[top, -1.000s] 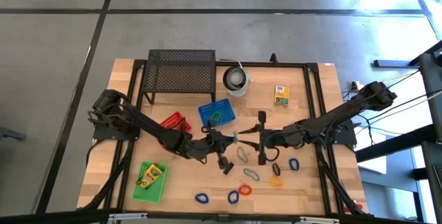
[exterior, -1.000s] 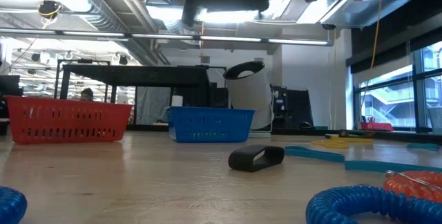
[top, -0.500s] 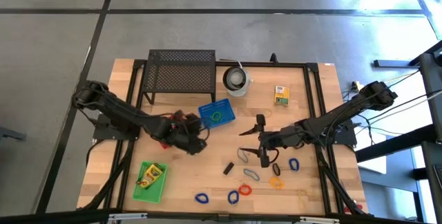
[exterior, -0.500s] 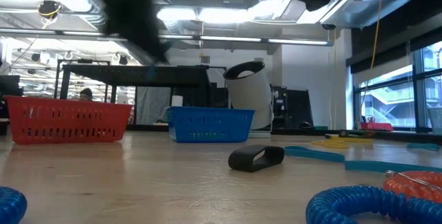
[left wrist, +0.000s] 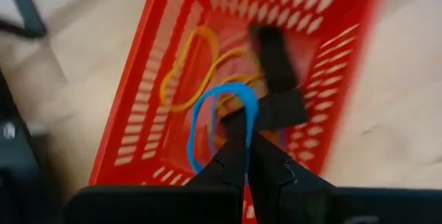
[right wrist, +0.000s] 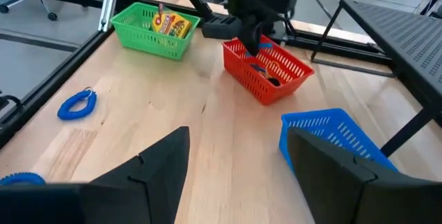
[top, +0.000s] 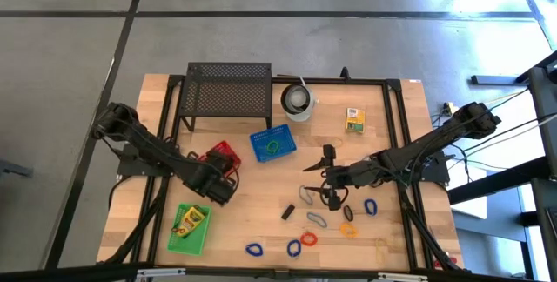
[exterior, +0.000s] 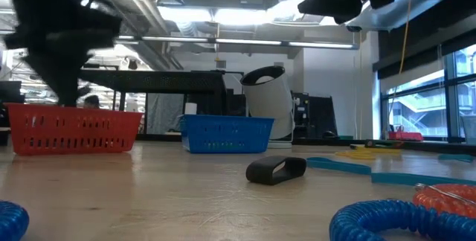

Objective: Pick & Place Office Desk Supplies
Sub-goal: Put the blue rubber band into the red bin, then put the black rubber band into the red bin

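Observation:
My left gripper (left wrist: 246, 135) is shut on a blue loop (left wrist: 204, 124) over the red basket (top: 221, 155), which holds yellow-orange loops (left wrist: 185, 70) and a black clip (left wrist: 273, 57). The right wrist view shows that gripper (right wrist: 253, 46) above the basket (right wrist: 273, 72). My right gripper (top: 330, 199) hangs open above the middle of the table, over several loops. A black band loop sits on the wood to its left. My left gripper pinches one side of the blue loop (left wrist: 243, 113) between its two fingertips. The fingers slant down from above. The loop stands out past the fingertips, open and rounded, over the inside of the red basket.
A blue basket (top: 272, 143) holds a green loop. A green basket (top: 190, 227) holds a crayon box, and another box (top: 353, 120) lies at the far right. The black mesh stand (top: 228, 90) and white cup (top: 298, 101) are at the far edge. Loose loops (top: 309, 239) lie near the front.
My left gripper has swung from the table's middle, where it met my right gripper, toward the left edge. It now hangs over the red basket, tipped to point downward. My right gripper has stayed in the middle.

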You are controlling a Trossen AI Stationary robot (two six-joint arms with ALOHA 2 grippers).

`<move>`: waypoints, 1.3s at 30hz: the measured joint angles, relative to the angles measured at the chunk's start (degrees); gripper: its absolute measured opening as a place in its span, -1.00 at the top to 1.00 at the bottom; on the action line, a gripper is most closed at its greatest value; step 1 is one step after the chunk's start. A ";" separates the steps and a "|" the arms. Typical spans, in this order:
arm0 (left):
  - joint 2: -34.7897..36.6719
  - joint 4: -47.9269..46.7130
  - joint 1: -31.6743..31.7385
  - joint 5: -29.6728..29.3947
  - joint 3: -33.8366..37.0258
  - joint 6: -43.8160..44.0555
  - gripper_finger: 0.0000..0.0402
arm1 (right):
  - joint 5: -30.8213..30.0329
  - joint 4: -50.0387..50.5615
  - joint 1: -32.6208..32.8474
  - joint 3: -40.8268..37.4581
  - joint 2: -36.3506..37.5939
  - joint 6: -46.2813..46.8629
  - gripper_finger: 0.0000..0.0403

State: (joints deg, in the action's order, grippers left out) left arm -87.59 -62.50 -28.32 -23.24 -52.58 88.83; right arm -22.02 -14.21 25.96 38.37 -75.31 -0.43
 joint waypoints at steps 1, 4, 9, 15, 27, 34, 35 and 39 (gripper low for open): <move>-0.02 0.73 -0.32 0.45 1.05 1.16 0.98 | 0.00 0.10 0.00 0.00 0.00 0.00 -0.23; -0.04 2.95 -1.23 0.59 3.31 3.40 0.98 | 0.00 0.13 0.00 0.00 0.00 0.00 -0.23; -0.04 6.71 -1.64 0.22 5.30 3.61 0.95 | 0.00 0.16 0.00 0.00 0.00 -0.02 -0.23; -0.04 7.06 -1.59 0.22 5.30 3.55 0.74 | 0.00 0.31 0.00 0.00 0.00 -0.02 -0.23; -0.04 0.25 -1.55 -3.17 -0.87 -2.31 0.38 | 0.02 0.74 -0.02 0.00 0.00 0.56 -0.23; -0.04 7.42 -1.55 -8.80 -4.39 -9.19 0.36 | 0.06 6.62 -0.04 0.07 -0.63 13.13 -0.23; -0.04 10.29 -1.55 -10.20 -4.40 -11.31 0.35 | 0.07 9.05 -0.04 0.07 -1.03 16.37 -0.23; -0.23 24.81 -1.55 -15.56 -3.84 -23.15 0.35 | -0.13 16.95 -0.04 0.04 -3.54 25.05 -0.23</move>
State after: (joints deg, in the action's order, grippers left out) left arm -87.82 -37.69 -29.87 -38.80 -56.42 65.68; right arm -22.15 2.74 25.91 38.41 -78.85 24.63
